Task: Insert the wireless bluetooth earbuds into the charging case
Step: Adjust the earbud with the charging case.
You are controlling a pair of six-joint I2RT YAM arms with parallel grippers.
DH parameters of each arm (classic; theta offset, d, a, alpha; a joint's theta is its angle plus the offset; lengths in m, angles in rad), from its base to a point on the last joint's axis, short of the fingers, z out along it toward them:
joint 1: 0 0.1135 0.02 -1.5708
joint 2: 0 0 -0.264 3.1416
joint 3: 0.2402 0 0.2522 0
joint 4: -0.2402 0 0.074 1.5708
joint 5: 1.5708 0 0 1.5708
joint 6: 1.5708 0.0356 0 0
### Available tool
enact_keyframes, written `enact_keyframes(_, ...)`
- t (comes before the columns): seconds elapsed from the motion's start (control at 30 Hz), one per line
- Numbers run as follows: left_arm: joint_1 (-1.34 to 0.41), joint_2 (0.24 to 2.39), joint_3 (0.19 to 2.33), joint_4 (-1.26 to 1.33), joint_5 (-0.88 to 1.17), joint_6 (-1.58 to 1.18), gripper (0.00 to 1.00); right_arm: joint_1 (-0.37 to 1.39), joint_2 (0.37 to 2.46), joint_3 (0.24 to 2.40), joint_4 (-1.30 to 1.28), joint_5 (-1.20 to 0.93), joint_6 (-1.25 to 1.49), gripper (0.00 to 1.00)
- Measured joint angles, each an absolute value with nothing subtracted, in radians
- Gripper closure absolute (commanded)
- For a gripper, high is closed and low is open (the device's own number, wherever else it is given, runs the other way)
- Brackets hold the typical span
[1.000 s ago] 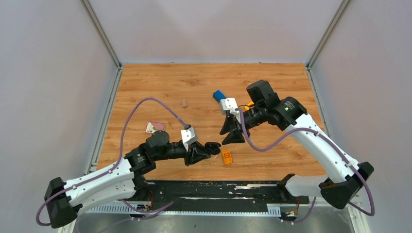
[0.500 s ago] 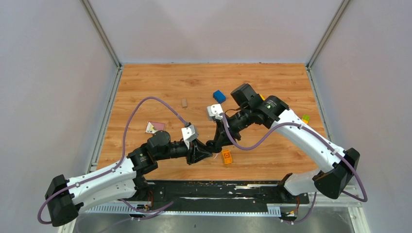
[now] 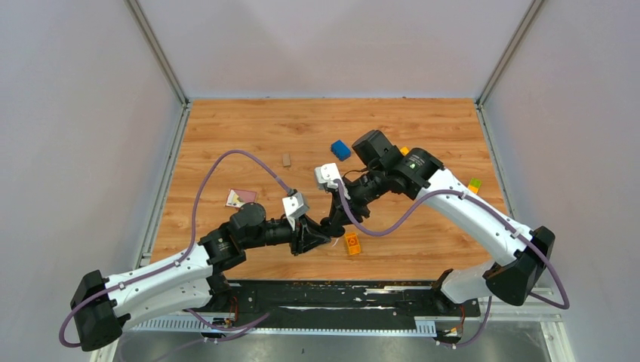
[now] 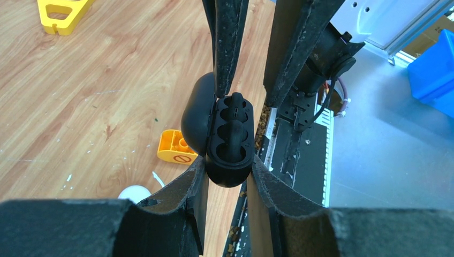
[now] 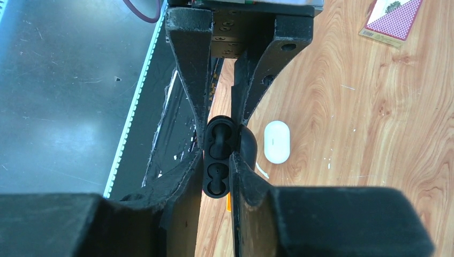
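Observation:
A black charging case [image 4: 231, 134] hangs open above the table near the front edge. Its two earbud wells look empty and its lid [image 4: 197, 115] is swung to the left. My left gripper [image 4: 227, 160] is shut on the rounded lower end of the case. My right gripper [image 5: 217, 158] comes from the opposite side. Its fingers stand at both flanks of the well tray [image 5: 217, 179], one finger between tray and lid. In the top view the two grippers [image 3: 327, 231] meet and hide the case. The earbuds are out of view.
A white oval pebble [image 5: 277, 142] lies on the wood just under the grippers, next to an orange block [image 3: 352, 243]. Farther off are a blue block [image 3: 340, 149], a red-backed card [image 3: 241, 197], a small brown block [image 3: 287, 159] and a yellow piece [image 4: 61, 13]. The black front rail [image 3: 340, 298] is close.
My right arm has shifted slightly left and down beside my left gripper, and its jaws have narrowed around the case. The left arm has barely moved.

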State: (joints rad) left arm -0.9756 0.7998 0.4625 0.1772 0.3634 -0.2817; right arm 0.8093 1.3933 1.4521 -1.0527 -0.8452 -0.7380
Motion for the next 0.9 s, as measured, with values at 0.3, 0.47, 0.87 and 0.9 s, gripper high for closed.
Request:
enact_keyframes(0.3, -0.976, 0.800, 0.463, 0.181, 0.360, -0.290, 1.00, 0.823, 1.404, 1.452, -1.057, -0.844, -0.743, 0.76)
enact_keyframes(0.47, -0.976, 0.800, 0.463, 0.202, 0.360, -0.307, 1.00, 0.831, 1.406, 1.452, -1.057, -0.843, -0.747, 0.76)
enact_keyframes(0.87, -0.976, 0.802, 0.453, 0.222, 0.352, -0.318, 1.00, 0.835, 1.442, 1.455, -1.057, -0.827, -0.742, 0.77)
enact_keyframes(0.9, -0.976, 0.804, 0.453, 0.222, 0.352, -0.318, 1.00, 0.835, 1.443, 1.456, -1.057, -0.827, -0.742, 0.77)
